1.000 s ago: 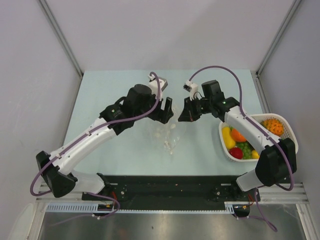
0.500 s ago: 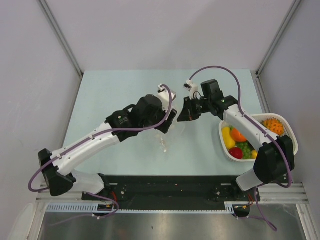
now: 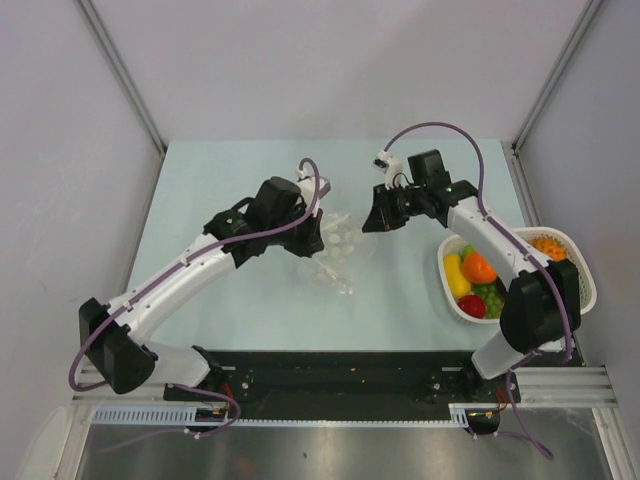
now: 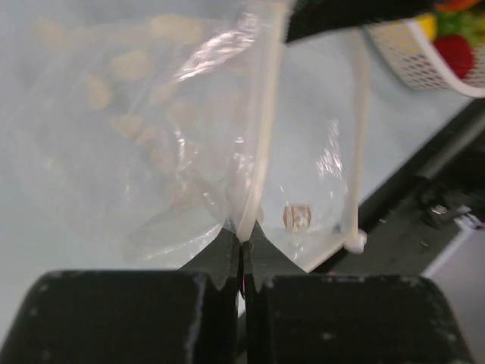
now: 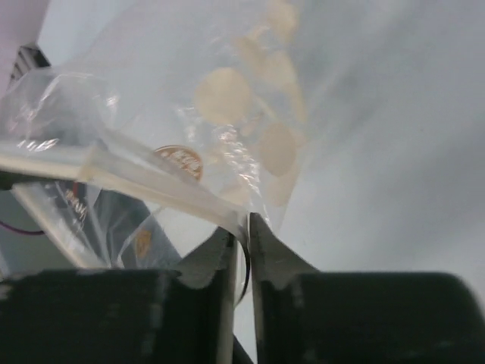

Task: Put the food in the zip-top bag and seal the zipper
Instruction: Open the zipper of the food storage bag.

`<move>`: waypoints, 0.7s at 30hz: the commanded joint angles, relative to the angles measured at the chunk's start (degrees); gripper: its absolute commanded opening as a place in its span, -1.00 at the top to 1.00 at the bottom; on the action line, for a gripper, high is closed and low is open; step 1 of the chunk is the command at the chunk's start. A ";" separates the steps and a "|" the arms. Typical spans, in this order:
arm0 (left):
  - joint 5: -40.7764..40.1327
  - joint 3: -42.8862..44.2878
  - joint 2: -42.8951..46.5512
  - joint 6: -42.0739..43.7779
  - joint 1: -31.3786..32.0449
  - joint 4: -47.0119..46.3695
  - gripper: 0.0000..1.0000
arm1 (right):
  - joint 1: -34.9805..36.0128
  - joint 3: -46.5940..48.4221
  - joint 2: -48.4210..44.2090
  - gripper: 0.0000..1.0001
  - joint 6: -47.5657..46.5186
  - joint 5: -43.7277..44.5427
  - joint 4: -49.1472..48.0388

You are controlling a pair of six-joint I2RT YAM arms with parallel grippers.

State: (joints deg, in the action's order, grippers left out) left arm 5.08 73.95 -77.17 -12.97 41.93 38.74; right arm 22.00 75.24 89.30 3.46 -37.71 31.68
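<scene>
Pale green table (image 3: pixel 220 180), grey walls. Zip-top bag (image 3: pixel 335 258) is held mid-table. Left gripper (image 4: pixel 242 241) jaws are clamped on its zipper (image 4: pixel 263 144); right gripper (image 5: pixel 241 227) jaws pinch the opposite lip. Food (image 3: pixel 478 285) sits in the white basket (image 3: pixel 590 283). Judgement: pull the lips apart slowly and evenly to avoid slipping.

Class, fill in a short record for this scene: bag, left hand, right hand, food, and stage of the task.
bag: zip-top bag held between both hands over the table, no food inside
left hand: shut on the zipper strip
right hand: shut on the bag's edge
food: in the white basket
stage: nothing bagged yet, bag open
</scene>
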 commanded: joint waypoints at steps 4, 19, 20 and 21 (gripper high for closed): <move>22.95 -2.23 -2.72 -15.93 -0.80 -10.78 0.99 | -3.00 8.44 2.39 -0.47 -12.34 4.50 9.89; 22.87 -0.30 -10.64 -19.99 -3.79 -15.71 1.00 | -30.61 -1.23 -15.73 -0.99 -37.73 15.55 30.98; 22.78 -0.47 -10.55 -19.64 -3.79 -15.63 1.00 | -31.13 -2.28 -15.82 -1.00 -38.61 17.13 31.16; 22.87 -0.48 -10.64 -19.46 -3.79 -15.63 1.00 | -31.23 -2.64 -15.82 -1.00 -40.01 19.93 31.16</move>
State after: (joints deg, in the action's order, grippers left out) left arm 27.18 72.60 -88.77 -31.64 38.24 25.69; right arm -8.08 75.05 73.87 -27.24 -27.51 56.93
